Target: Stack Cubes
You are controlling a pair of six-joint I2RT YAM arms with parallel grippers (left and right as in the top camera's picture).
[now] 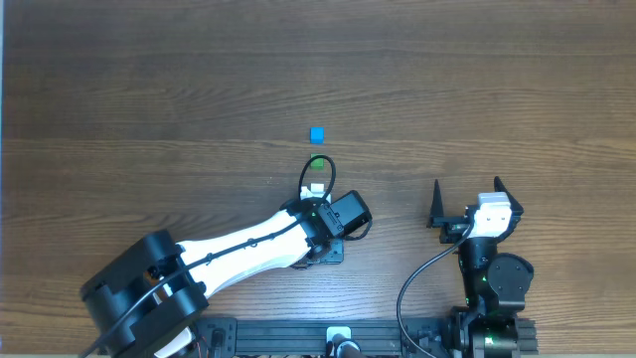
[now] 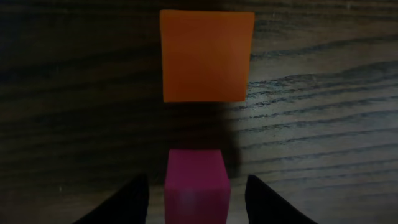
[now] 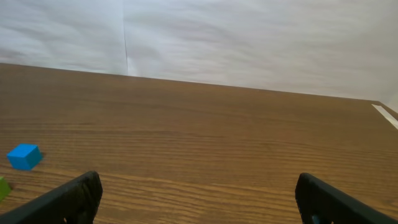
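In the left wrist view a magenta cube (image 2: 196, 183) sits on the wood between the two fingers of my left gripper (image 2: 196, 206). The fingers stand open, with a dark gap on each side of the cube. An orange cube (image 2: 206, 55) lies just beyond it on the table. From above, the left gripper (image 1: 316, 189) hangs close to a green cube (image 1: 318, 162), and a blue cube (image 1: 317, 134) lies a little farther up. My right gripper (image 1: 467, 202) rests open near its base and holds nothing. Its own view shows the blue cube (image 3: 25, 155) and an edge of the green cube (image 3: 2, 186).
The brown wooden table (image 1: 149, 89) stretches wide around the cubes. A white wall (image 3: 249, 43) stands behind the table's far edge. The left arm's white link (image 1: 248, 244) lies diagonally across the lower middle.
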